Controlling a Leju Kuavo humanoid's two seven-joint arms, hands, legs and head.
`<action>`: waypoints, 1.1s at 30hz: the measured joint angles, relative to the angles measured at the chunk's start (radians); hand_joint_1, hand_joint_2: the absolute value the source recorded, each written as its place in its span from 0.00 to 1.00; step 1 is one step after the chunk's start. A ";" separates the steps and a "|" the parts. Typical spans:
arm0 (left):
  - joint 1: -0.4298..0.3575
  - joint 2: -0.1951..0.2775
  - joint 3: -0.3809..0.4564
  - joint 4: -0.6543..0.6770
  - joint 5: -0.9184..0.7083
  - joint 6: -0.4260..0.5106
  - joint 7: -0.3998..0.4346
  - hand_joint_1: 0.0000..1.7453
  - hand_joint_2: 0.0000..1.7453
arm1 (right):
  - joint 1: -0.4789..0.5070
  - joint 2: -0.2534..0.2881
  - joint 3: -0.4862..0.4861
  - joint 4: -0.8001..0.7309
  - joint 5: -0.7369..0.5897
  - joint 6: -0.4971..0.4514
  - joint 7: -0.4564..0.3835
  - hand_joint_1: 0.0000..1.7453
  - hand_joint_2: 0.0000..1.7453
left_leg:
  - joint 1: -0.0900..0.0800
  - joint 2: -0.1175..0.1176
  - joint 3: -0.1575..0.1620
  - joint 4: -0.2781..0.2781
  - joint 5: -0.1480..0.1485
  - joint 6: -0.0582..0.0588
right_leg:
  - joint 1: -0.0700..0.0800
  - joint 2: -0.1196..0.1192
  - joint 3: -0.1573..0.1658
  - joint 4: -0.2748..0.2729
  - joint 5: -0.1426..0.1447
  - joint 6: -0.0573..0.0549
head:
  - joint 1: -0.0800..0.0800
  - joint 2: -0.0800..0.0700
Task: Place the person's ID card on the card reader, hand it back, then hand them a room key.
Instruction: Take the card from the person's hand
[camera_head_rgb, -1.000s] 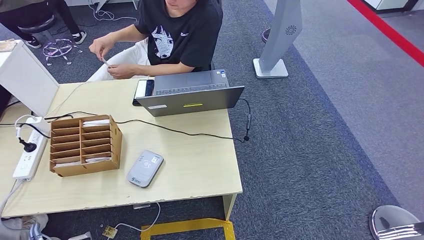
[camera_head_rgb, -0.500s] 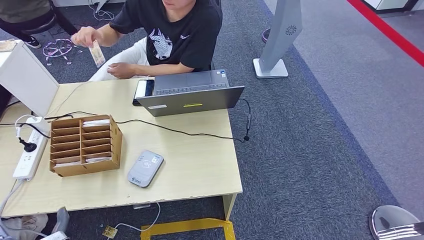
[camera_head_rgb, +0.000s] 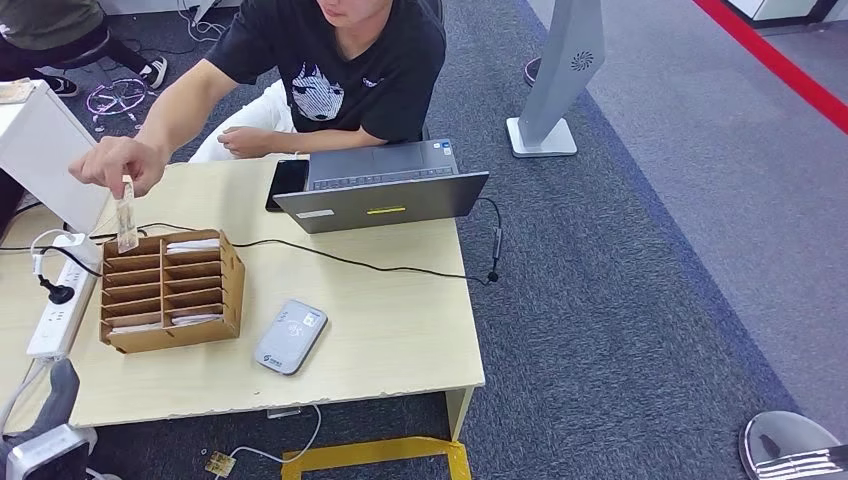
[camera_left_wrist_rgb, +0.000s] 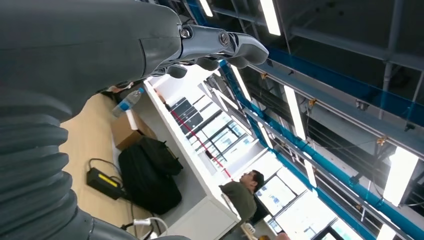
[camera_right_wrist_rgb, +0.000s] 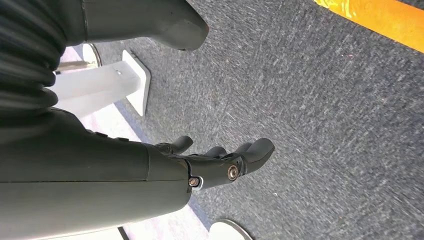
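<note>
A pale rectangular ID card (camera_head_rgb: 126, 218) is being held out by a seated person's hand (camera_head_rgb: 120, 162) above the far left corner of the light wooden table (camera_head_rgb: 400, 330), just over the back edge of a brown cardboard sorter box (camera_head_rgb: 170, 288). The card is hanging upright from the fingertips, apart from the box. White cards are being kept in several slots of the box's two columns. A grey rounded card reader (camera_head_rgb: 290, 336) is lying flat just beside the box, near the table's front edge, with bare tabletop stretching from it toward the right edge. An open grey laptop (camera_head_rgb: 385, 195) is standing at the far edge, a black phone (camera_head_rgb: 287, 182) beside it, and a black cable (camera_head_rgb: 380, 268) is being trailed across the middle. A white power strip (camera_head_rgb: 55, 310) is lying along the left edge. The robot's left hand (camera_left_wrist_rgb: 220, 47) is being held up with fingers loosely extended, nothing in them. The right hand (camera_right_wrist_rgb: 220, 165) is hanging over grey carpet, fingers slightly curled and apart, holding nothing.
</note>
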 joint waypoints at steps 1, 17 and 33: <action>-0.022 0.017 0.001 0.016 0.000 0.000 0.009 0.00 1.00 | -0.002 0.000 0.003 0.000 0.001 0.002 0.001 0.00 1.00 | 0.000 0.000 0.000 0.000 0.000 0.000 | 0.000 0.000 0.000 0.000 0.000 0.000 | 0.000 0.000; -0.188 0.122 0.023 0.199 -0.097 0.000 0.110 0.00 1.00 | -0.012 0.000 0.027 0.000 0.017 0.013 0.003 0.00 1.00 | 0.000 0.000 -0.001 0.000 0.001 -0.001 | 0.000 0.000 -0.001 0.000 0.001 0.000 | 0.000 0.000; -0.380 0.128 0.041 0.451 -0.116 0.000 0.151 0.48 1.00 | -0.024 0.000 0.050 0.000 0.029 0.019 0.014 0.00 1.00 | 0.000 0.001 -0.001 0.000 0.003 -0.001 | 0.000 0.001 -0.002 0.001 0.003 -0.001 | 0.000 0.000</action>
